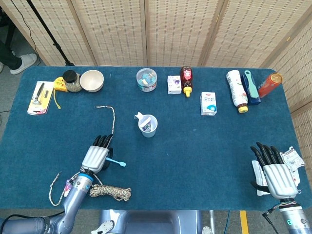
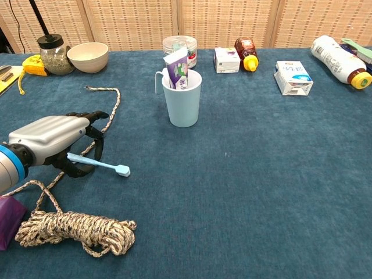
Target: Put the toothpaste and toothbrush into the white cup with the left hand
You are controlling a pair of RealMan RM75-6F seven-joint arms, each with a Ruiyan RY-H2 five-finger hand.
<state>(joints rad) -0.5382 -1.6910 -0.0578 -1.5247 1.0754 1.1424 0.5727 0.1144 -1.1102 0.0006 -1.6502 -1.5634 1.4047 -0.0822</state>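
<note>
A white cup (image 2: 182,102) stands mid-table, also in the head view (image 1: 149,127), with the purple-and-white toothpaste (image 2: 176,68) upright inside it. The light blue toothbrush (image 2: 97,164) lies to the cup's front left. My left hand (image 2: 55,142) pinches its handle between thumb and fingers. The handle end is raised and the brush head dips to the cloth. From the head view, the left hand (image 1: 96,155) sits over the handle, and the toothbrush (image 1: 117,163) points right. My right hand (image 1: 273,170) hovers flat and open at the table's front right, above white packets.
A coiled rope (image 2: 75,231) lies in front of the left hand, with one strand (image 2: 107,110) running back past it. Along the far edge stand a bowl (image 2: 88,56), a jar (image 2: 52,55), a round tin (image 2: 179,45), a small box (image 2: 226,60), a red bottle (image 2: 247,52), a carton (image 2: 293,78) and a white bottle (image 2: 337,53).
</note>
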